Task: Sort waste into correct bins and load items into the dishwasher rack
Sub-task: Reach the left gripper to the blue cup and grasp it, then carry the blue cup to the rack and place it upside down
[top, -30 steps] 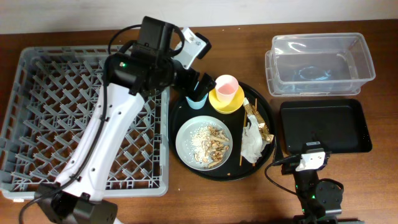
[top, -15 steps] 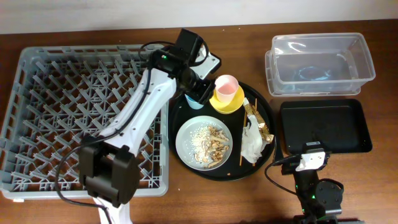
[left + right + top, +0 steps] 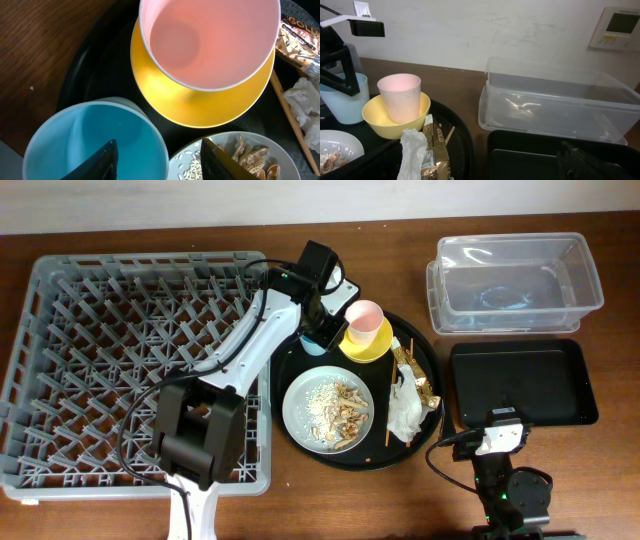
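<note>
The left gripper (image 3: 162, 161) hangs over the small light-blue cup (image 3: 90, 140) with its jaws parted and gripping nothing. One dark finger (image 3: 106, 161) reaches inside the cup and the other sits outside its wall, toward the round pale grey plate (image 3: 296, 392). The cup stands at the far left of the large round black tray (image 3: 288, 365), just beside the yellow bowl (image 3: 200, 107), which has the small pink cup (image 3: 210, 40) upright in it. Beige-brown food scraps with white rice-like crumbs (image 3: 338, 412) cover the plate. To its right lie the thin wooden chopsticks (image 3: 391, 415), the crumpled white paper napkin (image 3: 405, 410) and the shiny gold-brown wrapper (image 3: 415, 378). The large square grey plastic rack (image 3: 100, 380) sits left of the round tray on the brown wooden table (image 3: 400, 500). The clear rectangular plastic tub (image 3: 590, 295) and shallow black rectangular tray (image 3: 560, 380) sit to the right. The right gripper (image 3: 590, 160) shows near the black rectangular tray, and its jaws are parted.
</note>
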